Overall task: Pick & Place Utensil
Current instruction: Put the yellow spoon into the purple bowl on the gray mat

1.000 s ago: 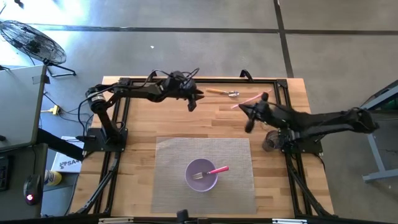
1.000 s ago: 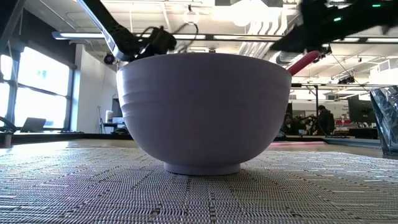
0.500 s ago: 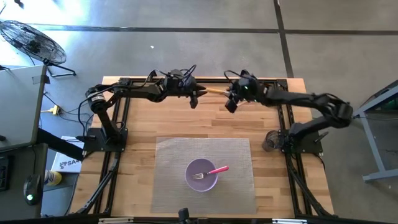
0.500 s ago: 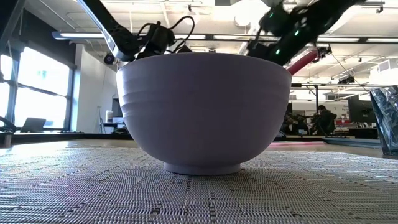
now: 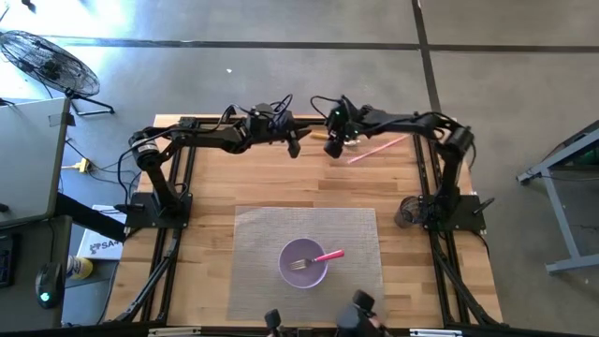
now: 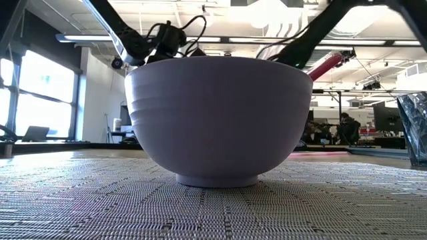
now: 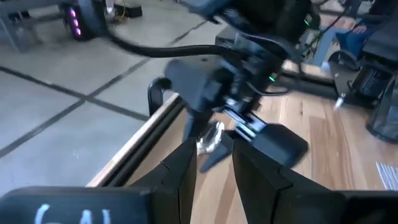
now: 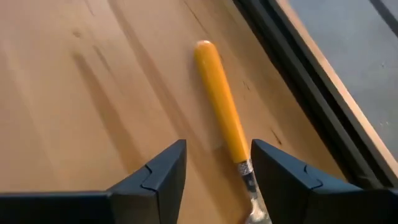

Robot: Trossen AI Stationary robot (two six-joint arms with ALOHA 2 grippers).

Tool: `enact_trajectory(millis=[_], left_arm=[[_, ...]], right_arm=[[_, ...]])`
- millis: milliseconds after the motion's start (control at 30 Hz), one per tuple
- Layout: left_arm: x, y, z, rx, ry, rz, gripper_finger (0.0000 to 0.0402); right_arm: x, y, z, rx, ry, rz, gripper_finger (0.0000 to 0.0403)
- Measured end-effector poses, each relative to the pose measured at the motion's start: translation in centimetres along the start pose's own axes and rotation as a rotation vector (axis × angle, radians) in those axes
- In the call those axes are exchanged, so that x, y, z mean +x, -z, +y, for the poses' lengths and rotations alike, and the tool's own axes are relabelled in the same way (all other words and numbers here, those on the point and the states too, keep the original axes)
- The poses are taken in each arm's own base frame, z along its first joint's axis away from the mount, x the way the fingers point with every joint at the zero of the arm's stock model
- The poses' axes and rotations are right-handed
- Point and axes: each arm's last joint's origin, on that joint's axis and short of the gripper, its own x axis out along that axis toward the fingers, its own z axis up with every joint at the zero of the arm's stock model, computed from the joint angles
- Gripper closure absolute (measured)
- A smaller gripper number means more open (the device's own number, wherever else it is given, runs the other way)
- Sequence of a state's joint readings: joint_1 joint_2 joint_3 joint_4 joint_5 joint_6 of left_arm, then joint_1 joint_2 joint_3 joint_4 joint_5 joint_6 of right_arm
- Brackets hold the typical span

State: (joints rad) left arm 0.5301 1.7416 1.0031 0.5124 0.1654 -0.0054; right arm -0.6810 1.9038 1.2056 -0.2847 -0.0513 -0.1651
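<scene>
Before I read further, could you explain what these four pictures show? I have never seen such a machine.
It is a robot with two dark arms at a wooden table. One picture looks straight down on everything. One sits at table height, close in front of a lavender bowl. The other two come from cameras on each arm's wrist.

On the woven mat stands the bowl, with a pink-handled fork in it. At the far edge lie a spoon with an orange handle and a thin pink stick.

The right gripper is over the spoon, its fingers open on either side of the handle; it holds nothing. The left gripper waits nearby, also empty.
</scene>
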Motion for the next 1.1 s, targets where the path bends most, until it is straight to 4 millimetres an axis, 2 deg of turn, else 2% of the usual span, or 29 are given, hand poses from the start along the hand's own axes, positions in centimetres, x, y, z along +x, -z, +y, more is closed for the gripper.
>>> enact_trajectory(millis=[300,467,800,933,1100], left_arm=[[-0.1,1.3,0.0,-0.022,0.003,0.13,0.03],[-0.2,2.0,-0.1,-0.035,0.012,0.204,0.03],[-0.5,4.1,-2.5,-0.027,0.087,0.245,0.03],[-1.7,4.0,-2.5,-0.051,0.092,0.235,0.03],[-4.8,3.8,-2.8,-0.059,0.064,0.184,0.03]], right_arm=[[3.1,0.2,-0.9,-0.084,0.037,0.135,0.0241],[3.4,0.9,-0.8,-0.077,0.014,0.151,0.0252],[3.3,1.5,-0.5,-0.022,-0.015,0.213,0.0301],[3.3,1.6,-0.2,0.01,-0.014,0.219,0.0327],[3.4,1.5,0.7,0.038,-0.004,0.228,0.0349]])
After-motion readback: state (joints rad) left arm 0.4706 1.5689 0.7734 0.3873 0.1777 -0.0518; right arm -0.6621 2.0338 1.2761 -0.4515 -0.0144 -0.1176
